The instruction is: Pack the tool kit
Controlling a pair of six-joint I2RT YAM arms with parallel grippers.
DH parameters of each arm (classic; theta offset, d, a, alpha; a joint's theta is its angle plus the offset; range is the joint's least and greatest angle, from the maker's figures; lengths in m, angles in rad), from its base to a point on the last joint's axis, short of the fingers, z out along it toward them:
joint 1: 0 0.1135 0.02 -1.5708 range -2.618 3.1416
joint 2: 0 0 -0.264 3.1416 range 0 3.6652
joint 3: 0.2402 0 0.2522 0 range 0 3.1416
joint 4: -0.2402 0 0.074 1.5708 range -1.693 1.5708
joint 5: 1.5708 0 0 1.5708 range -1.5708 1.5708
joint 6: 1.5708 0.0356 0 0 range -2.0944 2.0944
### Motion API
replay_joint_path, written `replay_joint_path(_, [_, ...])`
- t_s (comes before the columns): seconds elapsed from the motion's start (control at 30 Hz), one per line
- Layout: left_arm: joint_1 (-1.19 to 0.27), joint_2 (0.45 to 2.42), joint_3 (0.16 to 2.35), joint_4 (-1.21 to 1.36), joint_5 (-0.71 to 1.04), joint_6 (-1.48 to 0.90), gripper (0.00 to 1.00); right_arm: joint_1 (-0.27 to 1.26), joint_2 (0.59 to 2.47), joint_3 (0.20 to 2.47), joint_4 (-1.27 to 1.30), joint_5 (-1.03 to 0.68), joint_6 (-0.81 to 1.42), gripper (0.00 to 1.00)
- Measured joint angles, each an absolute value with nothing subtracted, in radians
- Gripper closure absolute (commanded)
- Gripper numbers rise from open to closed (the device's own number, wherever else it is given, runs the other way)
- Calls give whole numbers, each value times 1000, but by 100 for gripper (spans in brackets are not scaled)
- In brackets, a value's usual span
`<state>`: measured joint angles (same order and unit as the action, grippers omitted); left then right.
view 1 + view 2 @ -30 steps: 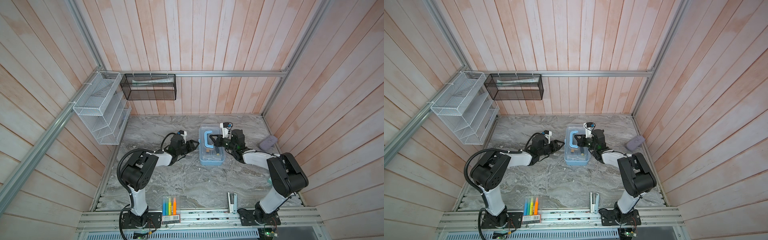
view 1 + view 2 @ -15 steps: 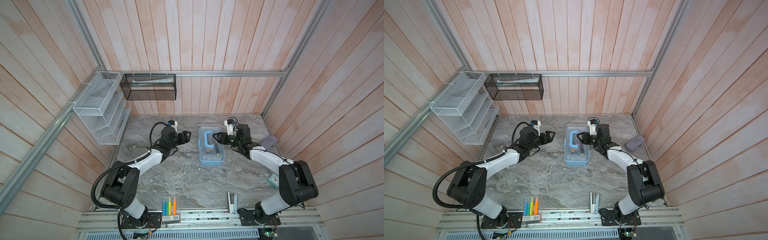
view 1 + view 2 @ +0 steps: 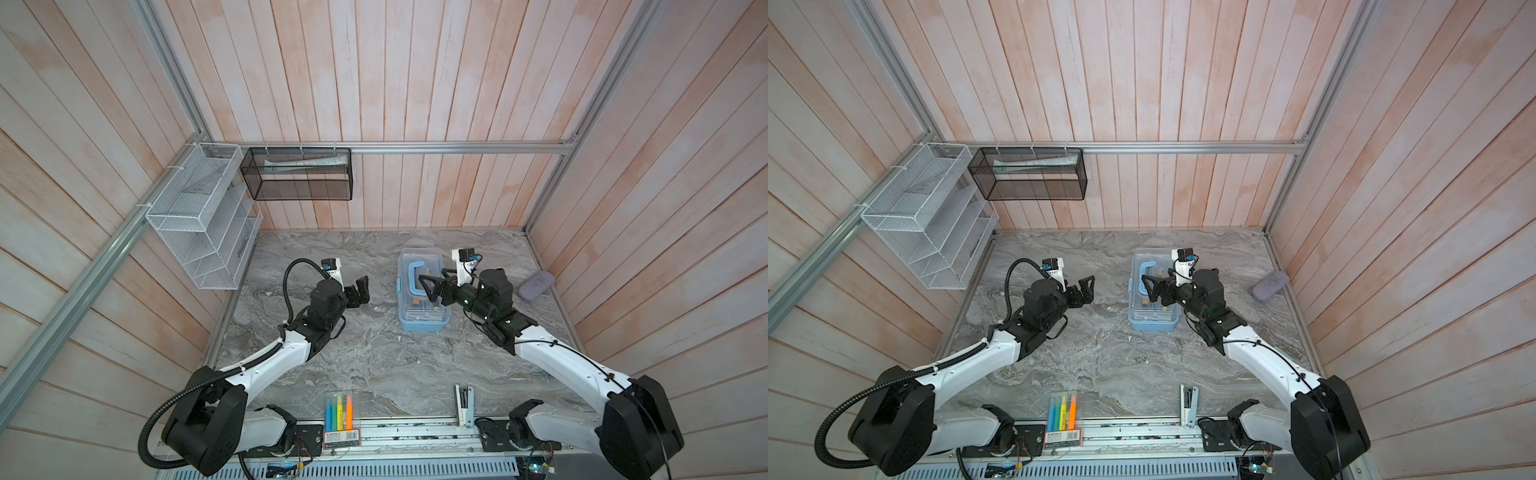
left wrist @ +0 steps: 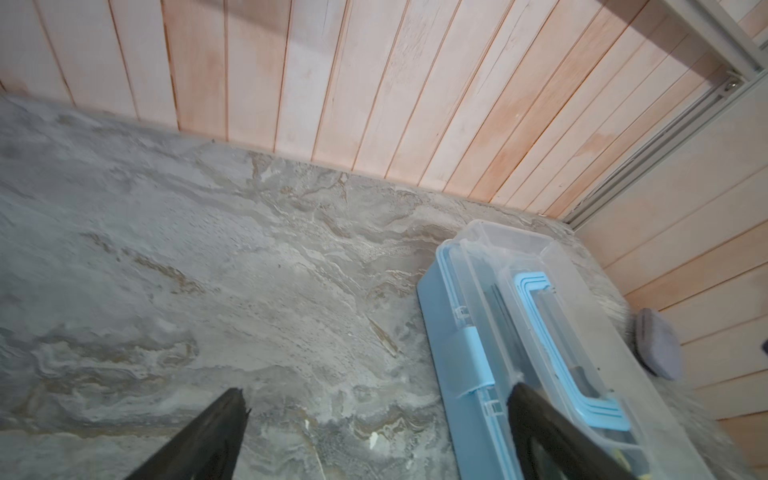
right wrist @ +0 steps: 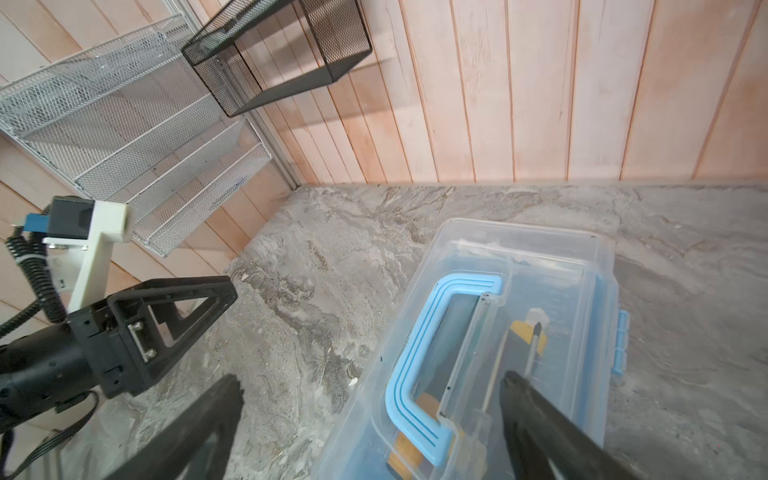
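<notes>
Grey marbled tabletop (image 3: 374,353), walled in pale planks, carries the tool kit (image 3: 422,322) right of centre toward the back, its clear lid down and its blue handle (image 5: 469,284) on top. Above the lid hovers the right gripper (image 3: 426,289), its arm stretched forward from the front rail, jaws spread wide and empty. The left gripper (image 3: 365,288), equally wide and empty, points at the kit from the left, apart from it, elbow bent.

1. Left arm (image 3: 270,357): white link shells, black joint housings, black corrugated cable conduit (image 3: 166,407).
2. Right arm (image 3: 561,361): same white-and-black build, thin black cable alongside.
3. Black triangular open-frame jaws, silver screws; white camera bracket (image 5: 99,232).
</notes>
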<state>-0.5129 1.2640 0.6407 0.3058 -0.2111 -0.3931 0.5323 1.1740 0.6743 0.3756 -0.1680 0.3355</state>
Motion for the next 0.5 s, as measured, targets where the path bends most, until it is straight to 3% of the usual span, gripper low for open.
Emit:
replay_joint_path(0.23, [-474, 1169, 572, 334, -418, -229, 0, 588, 1161, 617, 427, 24, 234, 2])
replay_joint_path(0.5, [-218, 1238, 444, 527, -482, -114, 0, 588, 1160, 554, 531, 112, 188, 2])
